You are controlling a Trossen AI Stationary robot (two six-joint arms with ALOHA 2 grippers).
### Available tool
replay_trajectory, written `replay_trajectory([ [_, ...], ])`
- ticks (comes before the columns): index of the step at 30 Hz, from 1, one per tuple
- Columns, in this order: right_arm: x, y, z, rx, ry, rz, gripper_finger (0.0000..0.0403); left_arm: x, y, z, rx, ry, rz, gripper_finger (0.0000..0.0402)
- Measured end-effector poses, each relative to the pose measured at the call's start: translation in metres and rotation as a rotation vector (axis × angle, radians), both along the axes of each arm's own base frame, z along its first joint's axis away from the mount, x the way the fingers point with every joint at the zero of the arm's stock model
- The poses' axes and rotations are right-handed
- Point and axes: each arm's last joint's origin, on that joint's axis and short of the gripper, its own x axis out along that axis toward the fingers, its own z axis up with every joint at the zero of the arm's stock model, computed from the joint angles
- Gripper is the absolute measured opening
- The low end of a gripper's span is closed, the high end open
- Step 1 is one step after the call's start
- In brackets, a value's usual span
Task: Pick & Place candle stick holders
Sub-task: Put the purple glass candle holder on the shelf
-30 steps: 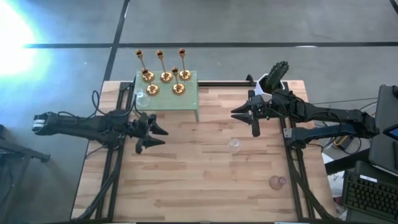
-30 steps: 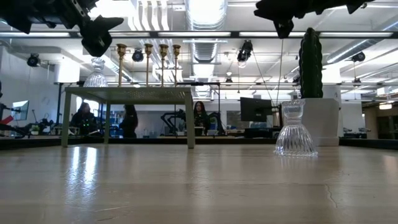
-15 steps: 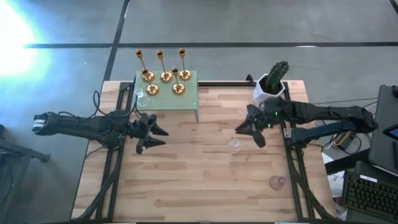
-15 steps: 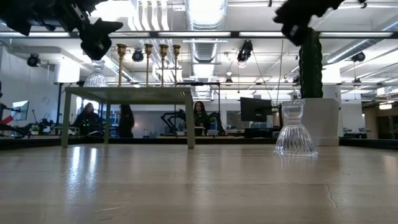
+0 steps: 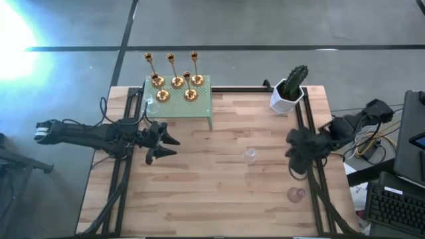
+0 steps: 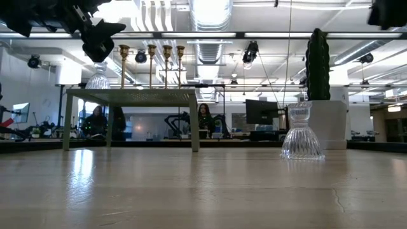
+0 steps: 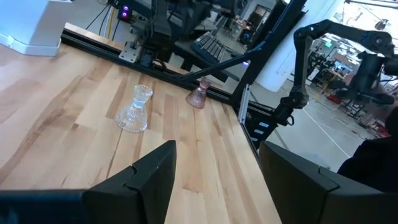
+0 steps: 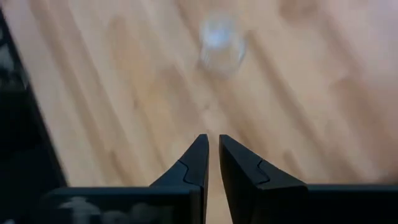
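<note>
1. Nearest the front edge on the table's right side: one pinkish glass holder (image 5: 296, 194), standing alone just beside the right-hand rail. No gripper near it.
2. Next in: one clear glass holder (image 5: 250, 156), upright on bare wood near mid-table. In the low view it shows a flared ribbed base and short neck (image 6: 301, 141).
3. Right gripper (image 5: 297, 158) hangs above the table's right side, between the two loose glass pieces and touching neither. Fingers (image 8: 198, 163) nearly closed, only a thin slit between them, holding nothing. The clear holder lies ahead of it.
4. Left gripper (image 5: 161, 141) waits over the left side, just in front of the green stand (image 5: 202, 110). Jaws wide, empty.
5. Farther back, on the stand: five gold candlesticks (image 5: 176, 81), tall thin stems, round bases, clustered. One more clear glass holder (image 6: 98, 76) at the stand's left corner.
6. Count: five gold, two clear, one pink. Six placed, two loose.
7. Far right corner: one cactus in a white pot (image 5: 287, 89), not part of the job.
8. Step, as I judge it: approach to pick the pink holder. Next move calls for opening the right fingers, descending around the neck, then carrying to the stand.
</note>
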Motion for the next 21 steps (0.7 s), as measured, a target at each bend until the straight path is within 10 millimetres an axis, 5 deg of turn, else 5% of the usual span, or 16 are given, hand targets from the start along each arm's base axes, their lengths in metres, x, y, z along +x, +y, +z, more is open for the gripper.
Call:
replay_trajectory([
  [11, -0.023, 0.029, -0.044, 0.145, 0.265, 0.005, 0.0034, 0.000, 0.000, 0.000, 0.001, 0.002, 0.005, 0.0234],
  [21, -0.036, 0.042, -0.054, 0.190, 0.324, -0.092, 0.0034, 0.002, 0.001, -0.002, 0.009, 0.010, 0.021, 0.0234],
])
